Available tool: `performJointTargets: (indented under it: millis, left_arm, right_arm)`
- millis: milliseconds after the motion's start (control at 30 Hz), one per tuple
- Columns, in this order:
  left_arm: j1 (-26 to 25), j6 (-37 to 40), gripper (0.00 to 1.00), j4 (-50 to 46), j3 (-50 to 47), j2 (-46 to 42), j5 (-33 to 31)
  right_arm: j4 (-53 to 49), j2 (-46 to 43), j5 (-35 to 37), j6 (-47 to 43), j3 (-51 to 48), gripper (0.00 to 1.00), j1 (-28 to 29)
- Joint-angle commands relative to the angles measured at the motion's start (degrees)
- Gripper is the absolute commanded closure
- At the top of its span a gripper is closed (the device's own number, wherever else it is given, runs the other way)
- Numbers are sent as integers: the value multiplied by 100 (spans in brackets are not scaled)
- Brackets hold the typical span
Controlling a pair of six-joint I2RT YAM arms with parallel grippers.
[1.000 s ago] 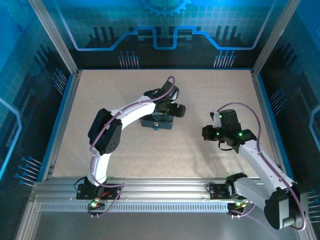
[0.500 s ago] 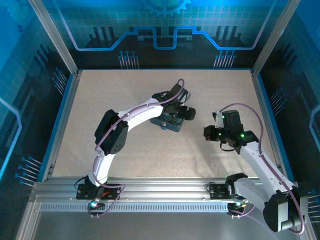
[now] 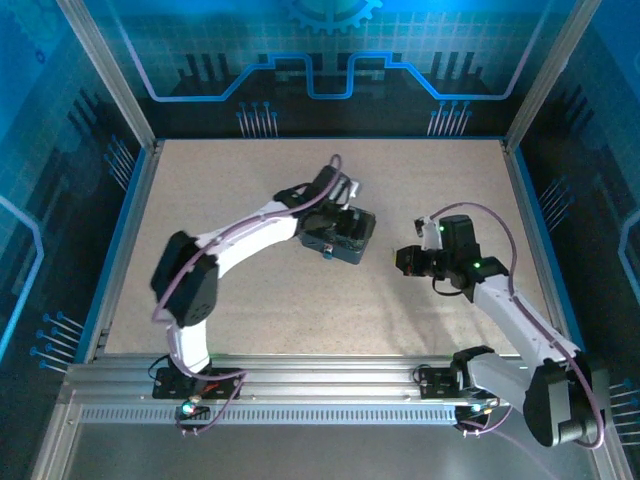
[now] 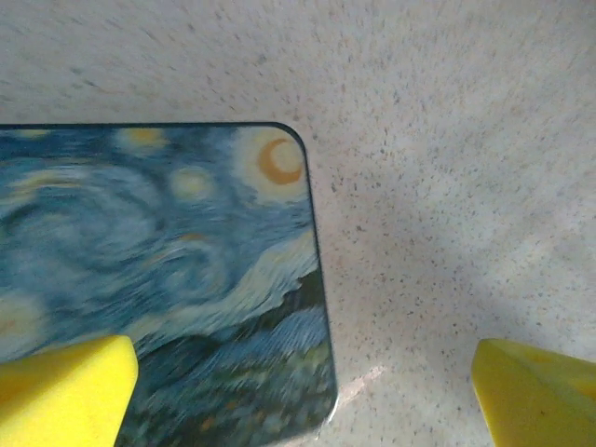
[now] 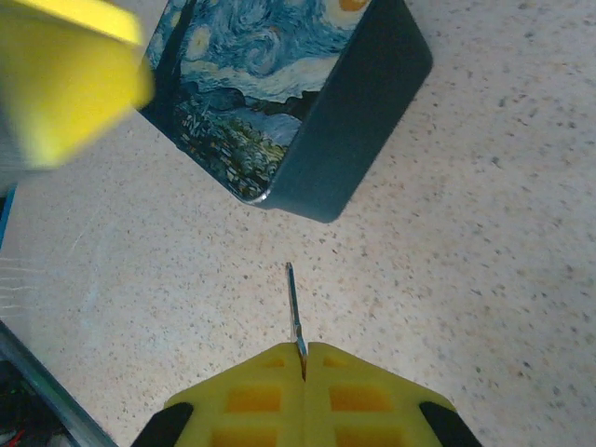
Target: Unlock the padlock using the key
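Now clamps the key point(image 5: 294, 305) in the right gripper point(image 5: 304, 356), aimed at the tin box point(image 5: 265, 79); holds the left gripper point(image 4: 300, 377) wide apart over it, likely for bracing.

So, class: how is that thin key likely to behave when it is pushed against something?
The key looks like thin metal: probably stiff and very light. The right claw pinches only its end, so it may pivot or slip under a sideways push.

Inventory of my table point(image 3: 250, 300): one starry-night tin box point(image 3: 352, 236). One key point(image 5: 294, 307), at twelve o'clock from my right pincer point(image 5: 304, 358). Pincers: two, including my left pincer point(image 4: 298, 391). Yellow finger pads point(image 4: 65, 396): four.
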Motion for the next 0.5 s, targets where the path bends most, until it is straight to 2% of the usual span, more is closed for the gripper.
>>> performJointTargets:
  millis: [0, 133, 267, 467]
  left_arm:
    - [236, -250, 6, 492, -799, -886, 98]
    - [399, -519, 6, 983, -2023, -1741, 311]
    - [467, -657, 6, 1694, -3133, -2231, 591]
    - [550, -734, 8, 2610, -3915, -2210, 730]
  right_arm:
    - [679, 301, -367, 55, -11, 100, 150]
    - [1227, 870, -586, 76, 142, 100, 379]
    - [1554, 1538, -745, 16, 525, 100, 714]
    - [1870, 2387, -814, 133, 1024, 100, 887]
